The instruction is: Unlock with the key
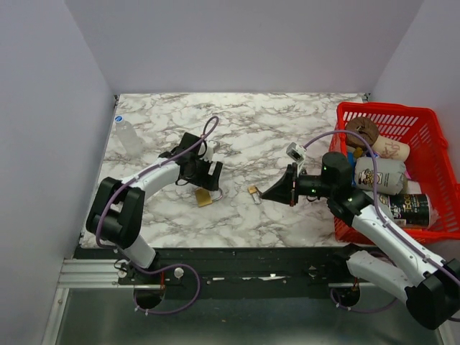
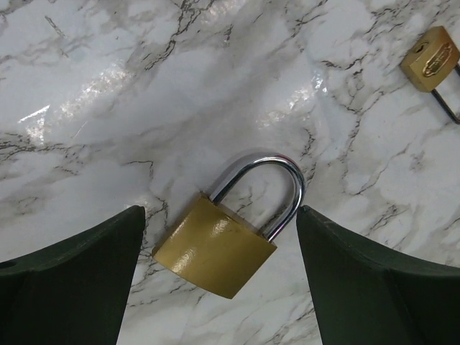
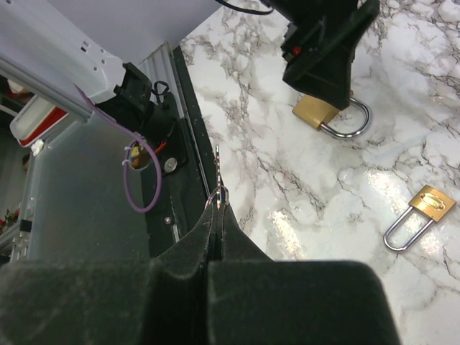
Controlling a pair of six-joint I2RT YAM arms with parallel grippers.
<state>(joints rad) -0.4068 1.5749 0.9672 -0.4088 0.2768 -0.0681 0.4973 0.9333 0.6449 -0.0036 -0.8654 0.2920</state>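
So, left-centre, top view: left gripper [image 1: 206, 175] spread wide, straddling brass padlock [image 2: 215, 248] lying flat on table [image 1: 287, 129], not gripping. Prob. heavy, stiff, slick; pinch its flat sides. Right of centre: right gripper [image 3: 218, 212] clenched on thin key [image 3: 218, 169].

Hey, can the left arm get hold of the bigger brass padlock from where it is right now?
Probably yes. The left gripper hangs open right over the padlock, with its fingers on either side, and nothing lies between them on the marble table but the lock itself.
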